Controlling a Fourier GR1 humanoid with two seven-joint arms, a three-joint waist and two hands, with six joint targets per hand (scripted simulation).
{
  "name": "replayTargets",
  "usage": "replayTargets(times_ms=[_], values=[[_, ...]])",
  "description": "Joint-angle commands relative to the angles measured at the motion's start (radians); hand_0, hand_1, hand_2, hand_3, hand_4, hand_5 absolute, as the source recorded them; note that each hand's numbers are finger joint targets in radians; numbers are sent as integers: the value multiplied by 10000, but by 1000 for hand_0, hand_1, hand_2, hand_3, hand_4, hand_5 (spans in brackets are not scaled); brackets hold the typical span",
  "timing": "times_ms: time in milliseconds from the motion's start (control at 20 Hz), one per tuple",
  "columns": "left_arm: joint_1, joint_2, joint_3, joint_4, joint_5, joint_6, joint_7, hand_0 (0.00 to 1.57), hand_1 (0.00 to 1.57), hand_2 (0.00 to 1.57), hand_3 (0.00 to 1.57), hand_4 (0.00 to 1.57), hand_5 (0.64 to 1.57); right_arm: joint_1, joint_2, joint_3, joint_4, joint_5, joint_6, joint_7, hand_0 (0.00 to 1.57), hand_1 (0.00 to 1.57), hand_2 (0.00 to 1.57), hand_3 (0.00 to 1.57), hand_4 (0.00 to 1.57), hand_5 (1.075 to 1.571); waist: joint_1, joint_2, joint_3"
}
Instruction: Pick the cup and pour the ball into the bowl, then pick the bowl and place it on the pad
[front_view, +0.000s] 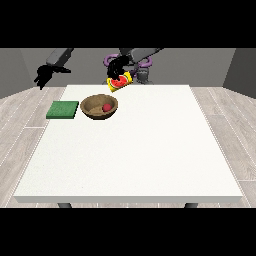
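Now the hand at the view's right (118, 67) is gripping the tipped yellow cup (119, 82), fingers wrapped round it, above the table's (150, 150) far edge. The red ball (106, 107) is already lying in the wooden bowl (99, 106), just beside the green pad (63, 109) near the far left corner. Setting the cup down well apart from the bowl would be wise. The other hand (42, 76) is hanging off the left edge, carrying nothing; its fingers I cannot tell.
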Motion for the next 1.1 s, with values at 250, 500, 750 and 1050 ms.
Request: replayTargets(times_ms=[250,500,750,1050], values=[[-526,-81,184,-936,-1026,-1488,-746,1534,1534,1571,1571,1207,1457,277,-399,-207,513,-33,136,-531,0,0,0,144,0,1520,504,107,-3],[-184,51,980,-885,-641,-969,-1030,1526,1526,1571,1571,1201,1462,-286,317,75,380,-311,50,1109,0,0,0,0,460,1556,305,-239,-14],[970,681,3215,-2491,1638,1291,-952,364,364,1571,1571,993,1555,-53,-183,-520,523,-611,-158,717,0,0,0,0,462,1557,1762,211,-48],[1548,822,5151,-3292,4634,1688,-2475,859,859,1571,1555,925,1555,-341,-408,-849,448,-809,-478,486,0,0,0,0,411,1556,2433,1417,-35]])
